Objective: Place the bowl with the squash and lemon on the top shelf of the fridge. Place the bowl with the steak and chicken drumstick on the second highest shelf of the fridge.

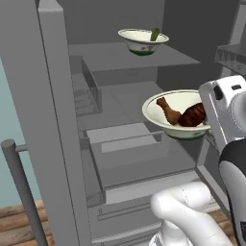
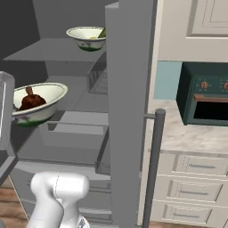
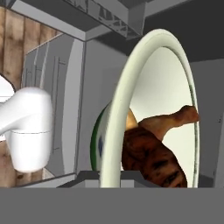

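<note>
The bowl with the squash and lemon (image 1: 143, 41) (image 2: 86, 38) stands on the top shelf (image 1: 139, 58) of the open fridge (image 1: 53, 96). The dark green squash (image 1: 154, 34) pokes over its rim; the lemon is hard to make out. The other bowl (image 1: 177, 116) (image 2: 38, 103) hangs in the air in front of the shelves, one level lower. It carries the chicken drumstick (image 1: 167, 110) (image 3: 168, 124) and the steak (image 1: 194, 114) (image 3: 151, 159). My gripper (image 3: 110, 177) is shut on this bowl's rim, with the hand at the right edge of the left base view.
Drawers (image 1: 134, 163) fill the fridge below the shelves. The fridge door (image 2: 129, 89) stands open with a vertical bar handle (image 2: 156, 169). Right of it are a counter (image 2: 191, 133), a dark green oven (image 2: 205, 93) and cabinet drawers (image 2: 200, 169).
</note>
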